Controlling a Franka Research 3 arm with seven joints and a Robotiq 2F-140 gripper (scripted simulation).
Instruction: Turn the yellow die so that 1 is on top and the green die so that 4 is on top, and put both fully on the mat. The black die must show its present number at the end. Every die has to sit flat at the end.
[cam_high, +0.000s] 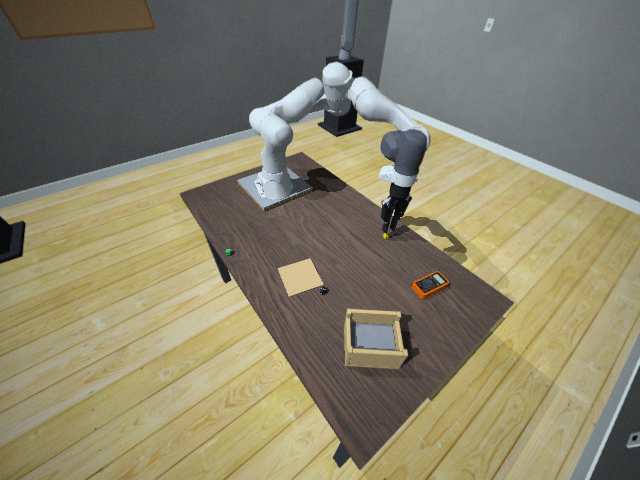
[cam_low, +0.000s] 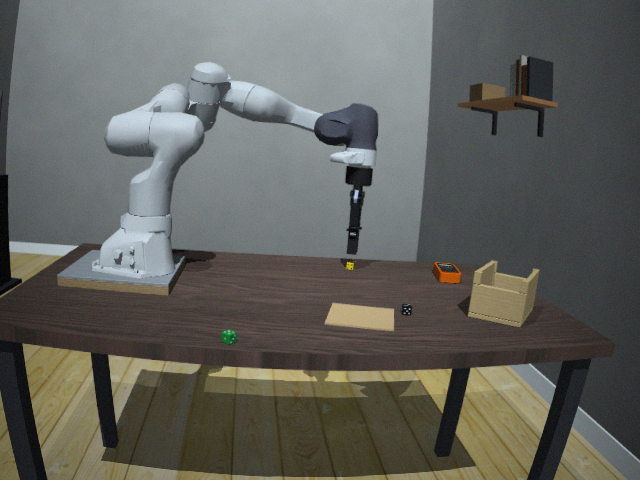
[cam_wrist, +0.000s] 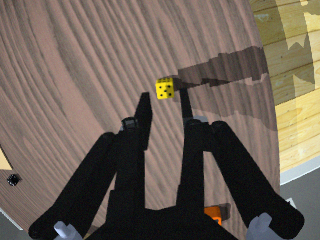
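The yellow die sits flat on the dark table near its far right edge; it also shows in the exterior view and the wrist view. My gripper hangs straight above it, a little clear of it. Its fingers are partly open with a narrow gap and hold nothing. The green die lies near the left table edge. The black die rests just off the tan mat, at its right corner.
An orange multimeter lies right of the mat. An open wooden box stands near the front of the table. The robot base is at the far end. The table edge is close beside the yellow die.
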